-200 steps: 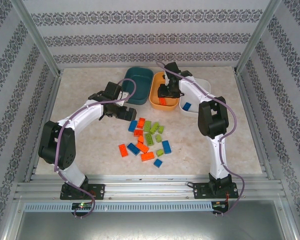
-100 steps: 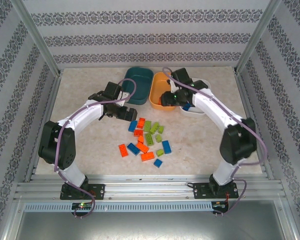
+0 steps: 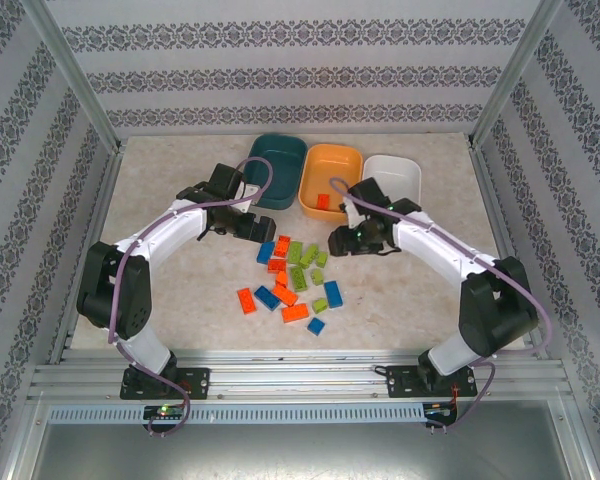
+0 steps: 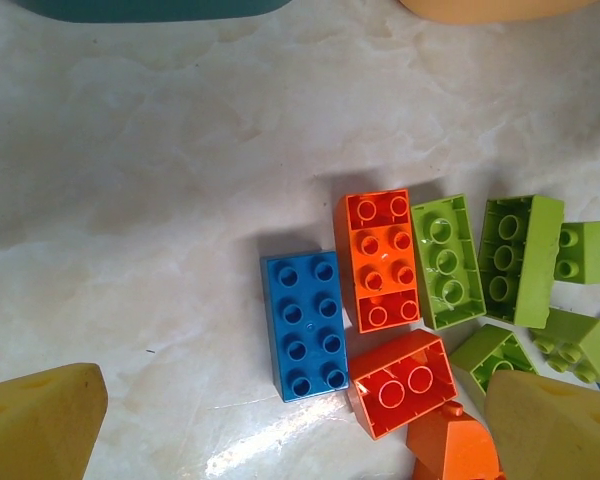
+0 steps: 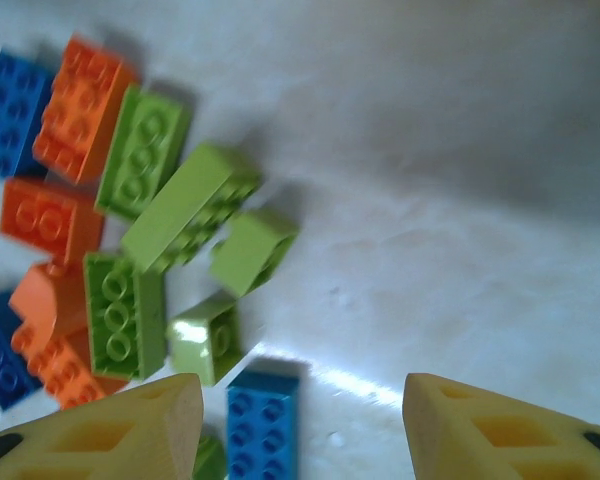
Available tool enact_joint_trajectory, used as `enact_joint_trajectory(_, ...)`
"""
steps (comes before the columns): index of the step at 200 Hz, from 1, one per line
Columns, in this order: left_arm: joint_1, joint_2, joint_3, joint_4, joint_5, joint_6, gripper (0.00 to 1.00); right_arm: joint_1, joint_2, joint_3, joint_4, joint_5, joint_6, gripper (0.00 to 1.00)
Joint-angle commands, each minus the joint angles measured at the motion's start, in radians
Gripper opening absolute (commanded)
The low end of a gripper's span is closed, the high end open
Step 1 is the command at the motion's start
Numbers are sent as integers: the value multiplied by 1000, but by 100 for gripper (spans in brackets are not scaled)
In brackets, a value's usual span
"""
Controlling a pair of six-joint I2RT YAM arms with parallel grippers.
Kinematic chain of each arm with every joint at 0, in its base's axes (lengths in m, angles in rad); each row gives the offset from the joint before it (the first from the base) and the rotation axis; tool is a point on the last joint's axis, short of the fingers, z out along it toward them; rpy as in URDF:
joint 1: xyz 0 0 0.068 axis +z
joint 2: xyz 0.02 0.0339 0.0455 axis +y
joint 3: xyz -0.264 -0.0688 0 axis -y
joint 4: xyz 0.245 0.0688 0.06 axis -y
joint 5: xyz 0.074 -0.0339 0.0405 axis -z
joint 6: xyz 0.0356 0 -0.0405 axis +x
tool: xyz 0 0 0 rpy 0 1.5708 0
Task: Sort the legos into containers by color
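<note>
The legos [image 3: 295, 278] lie in a loose pile of orange-red, blue and lime green bricks at mid-table. One orange brick [image 3: 323, 201] lies in the orange tray [image 3: 345, 165], between the dark teal tray [image 3: 278, 168] and the white tray [image 3: 394, 172]. My left gripper [image 3: 253, 229] hovers open at the pile's upper left; its wrist view has a blue brick [image 4: 305, 325] and an orange brick [image 4: 380, 258] ahead of the gripper [image 4: 295, 440]. My right gripper [image 3: 338, 240] is open and empty at the pile's upper right, over a blue brick [image 5: 263, 420] and green bricks [image 5: 185, 205].
My right forearm [image 3: 430, 245] crosses in front of the white tray and hides its near rim. Metal frame rails [image 3: 280, 375] border the near edge, and patterned walls enclose the table. Bare tabletop [image 3: 180, 290] lies left of the pile.
My right arm has swung back from over the orange tray to the pile's upper right, and its jaws have opened. An orange brick now lies uncovered in the orange tray. The left arm stayed put.
</note>
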Motion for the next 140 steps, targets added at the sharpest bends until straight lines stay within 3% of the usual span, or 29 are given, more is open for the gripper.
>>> enact_joint_trajectory(1, 4, -10, 21, -13, 22, 2, 97, 37, 4, -37, 31, -26, 19, 56)
enact_joint_trajectory(47, 4, -13, 20, -12, 23, 1, 98, 8, -64, -92, 49, 156, 69, 57)
enact_joint_trajectory(104, 4, -14, 20, -13, 22, 3, 98, -265, -42, -7, 88, 170, 115, 60)
enact_joint_trajectory(140, 4, -12, 19, -13, 20, 3, 98, -366, 46, 3, 245, 162, 203, 60)
